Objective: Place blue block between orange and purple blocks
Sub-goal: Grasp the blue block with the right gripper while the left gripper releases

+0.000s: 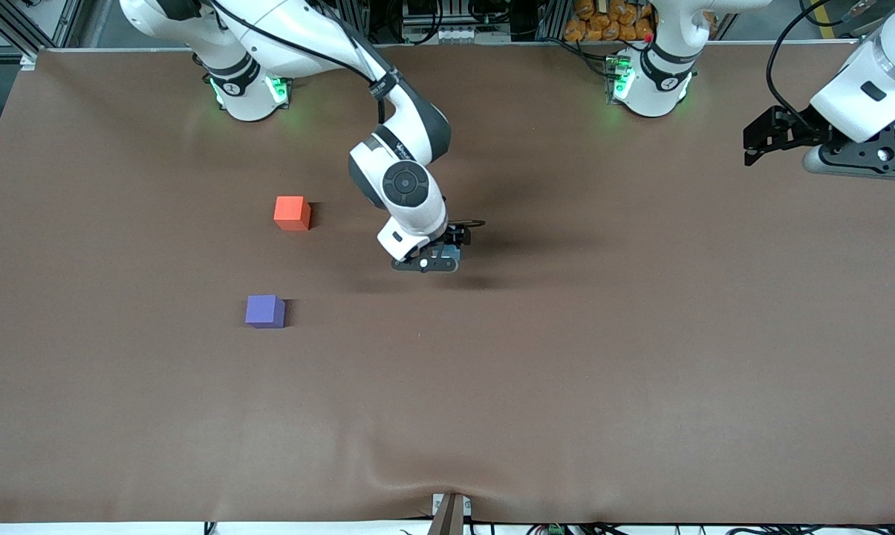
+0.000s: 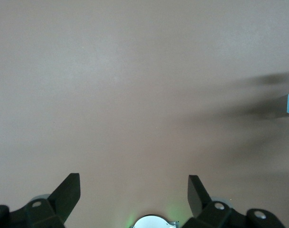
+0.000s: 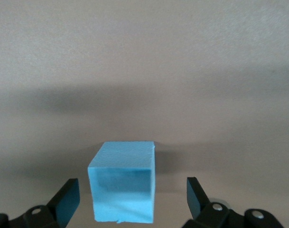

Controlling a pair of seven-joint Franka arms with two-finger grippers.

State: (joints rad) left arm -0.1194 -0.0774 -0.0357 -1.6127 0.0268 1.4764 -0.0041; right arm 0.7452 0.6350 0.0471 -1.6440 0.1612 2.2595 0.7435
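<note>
A wide table (image 1: 566,371) covered in plain brown sheeting filled nearly the whole front view. In the upper middle of that frame, an orange block (image 1: 293,212) sat on it. A purple block (image 1: 265,310) lay lower in the frame, nearer the front camera, well apart from the orange one. A blue block (image 3: 123,187) rested on the brown surface close to the frame's center, mostly hidden in the front view, toward the left arm's end from the other two.
</note>
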